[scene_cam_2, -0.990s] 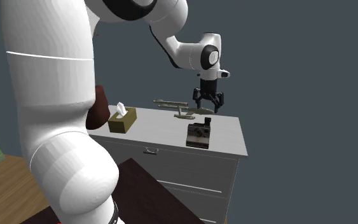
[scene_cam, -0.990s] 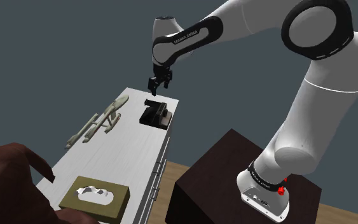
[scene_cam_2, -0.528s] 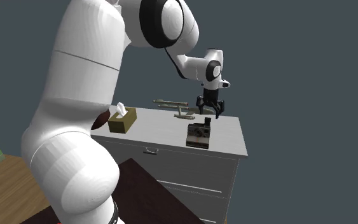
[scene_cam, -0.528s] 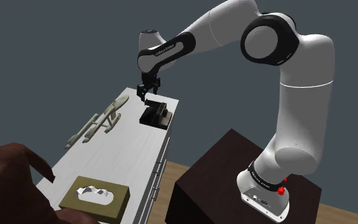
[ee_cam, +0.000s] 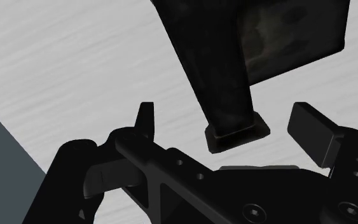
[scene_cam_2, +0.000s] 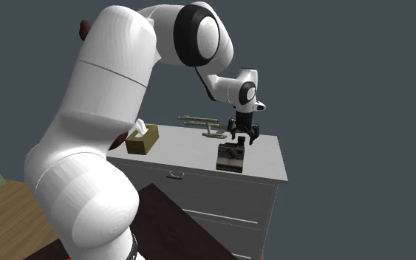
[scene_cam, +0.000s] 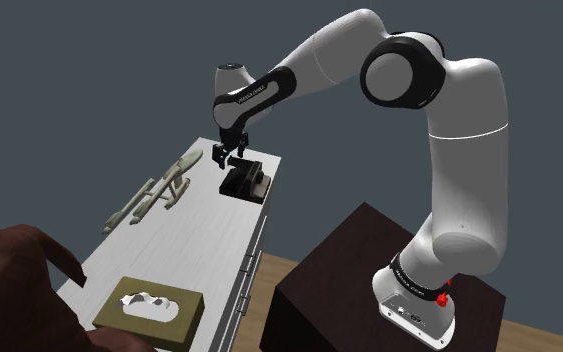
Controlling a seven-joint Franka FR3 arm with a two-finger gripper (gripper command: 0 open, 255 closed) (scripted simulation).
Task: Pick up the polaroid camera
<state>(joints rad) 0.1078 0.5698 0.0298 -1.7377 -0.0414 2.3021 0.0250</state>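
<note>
Now: boxy black polaroid camera sits at the far end of the white, faintly streaked table, gripper just above it, fingers spread wide and holding nothing, straddling its narrow dark projection untouched; nearer, an olive tissue box holds crumpled white tissue.

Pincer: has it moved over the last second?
Yes. The pincer dropped toward the shoulder view's left, nearer the unmoved polaroid camera.

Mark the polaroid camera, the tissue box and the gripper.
polaroid camera [scene_cam_2: 230,157]: second exterior view, front face.
tissue box [scene_cam_2: 140,145]: second exterior view, near side.
gripper [scene_cam: 228,156]: shoulder view, midway between its open fingers.
</note>
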